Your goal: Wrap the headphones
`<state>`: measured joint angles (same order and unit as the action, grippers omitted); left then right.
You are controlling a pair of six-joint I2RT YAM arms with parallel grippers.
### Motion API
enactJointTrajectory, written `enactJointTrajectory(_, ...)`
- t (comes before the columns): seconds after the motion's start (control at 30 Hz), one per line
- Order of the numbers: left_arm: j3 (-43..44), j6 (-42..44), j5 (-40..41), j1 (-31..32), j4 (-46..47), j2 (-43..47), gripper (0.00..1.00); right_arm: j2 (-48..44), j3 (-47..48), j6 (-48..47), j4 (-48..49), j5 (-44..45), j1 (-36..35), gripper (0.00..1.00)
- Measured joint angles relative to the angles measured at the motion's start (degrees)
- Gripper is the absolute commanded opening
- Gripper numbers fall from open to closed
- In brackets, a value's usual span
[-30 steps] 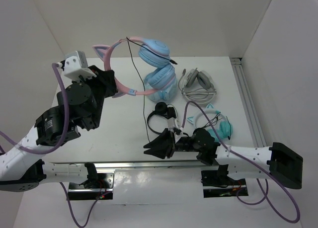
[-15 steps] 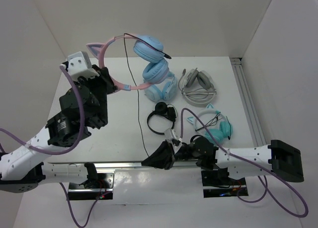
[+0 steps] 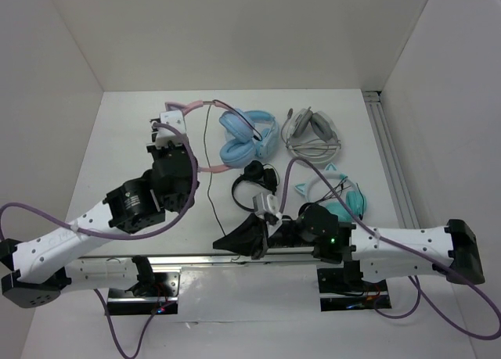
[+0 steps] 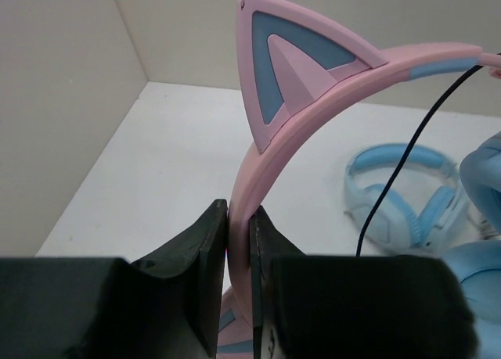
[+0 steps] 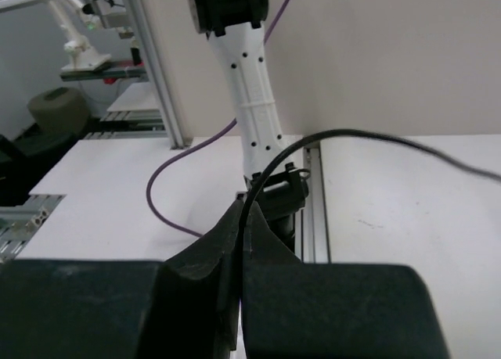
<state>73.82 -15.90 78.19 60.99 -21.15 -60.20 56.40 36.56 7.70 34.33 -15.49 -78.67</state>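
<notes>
The headphones [image 3: 233,124] have a pink cat-ear headband, light blue ear cups and a thin black cable [image 3: 209,171]. My left gripper [image 3: 182,144] is shut on the pink headband [image 4: 290,70] just below a cat ear and holds the pair high over the back of the table. In the left wrist view the fingers [image 4: 211,249] pinch the band on both sides. The cable runs down toward the near edge, where my right gripper [image 3: 222,242] is shut on it. In the right wrist view the cable [image 5: 329,140] rises out of the closed gripper [image 5: 244,218].
An all-blue pair [image 3: 268,134] lies just right of the held ear cups and shows in the left wrist view [image 4: 407,195]. A grey-white pair [image 3: 311,132], a small black pair [image 3: 254,179] and a teal pair with a white band [image 3: 344,196] lie to the right. An aluminium rail [image 3: 389,156] runs along the right side.
My left arm has lowered the headphones a little, still high in the air. My right gripper has risen a little and closed on the cable.
</notes>
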Motion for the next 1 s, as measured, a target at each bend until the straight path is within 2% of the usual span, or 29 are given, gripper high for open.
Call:
enactJointTrajectory(0.33, -7.8, -0.8, 2.0, 0.0, -5.5, 0.7, 0.00, -0.2, 21.4, -8.9, -26.8, 8.2, 0.0, 0.00)
enactJointTrajectory(0.43, -4.4, -10.1, -1.1, -0.2, -17.4, -0.9, 0.00, 1.0, 27.2, -11.2, -33.2, 10.6, 0.0, 0.00)
enactJointTrajectory(0.6, 4.4, -30.4, -4.0, -0.6, -39.0, -9.3, 0.00, 3.4, 34.5, -14.7, -42.3, 14.8, -0.1, 0.00)
enactJointTrajectory(0.7, 4.9, -38.7, -6.5, -0.1, -47.1, -12.1, 0.00, 4.6, 37.6, -16.4, -46.8, 17.2, -0.1, 0.00)
enactJointTrajectory(0.77, 4.5, -41.4, -8.3, 0.3, -50.5, -12.1, 0.00, 5.0, 38.6, -17.1, -49.3, 18.3, -0.1, 0.00)
enactJointTrajectory(0.87, 3.0, -42.3, -10.4, 0.8, -52.3, -9.2, 0.00, 4.7, 38.9, -18.1, -51.5, 19.5, -0.7, 0.00)
enactJointTrajectory(1.0, -1.3, -32.5, -14.1, 1.1, -46.7, -1.0, 0.00, 3.3, 38.9, -20.2, -53.4, 23.7, -0.8, 0.00)
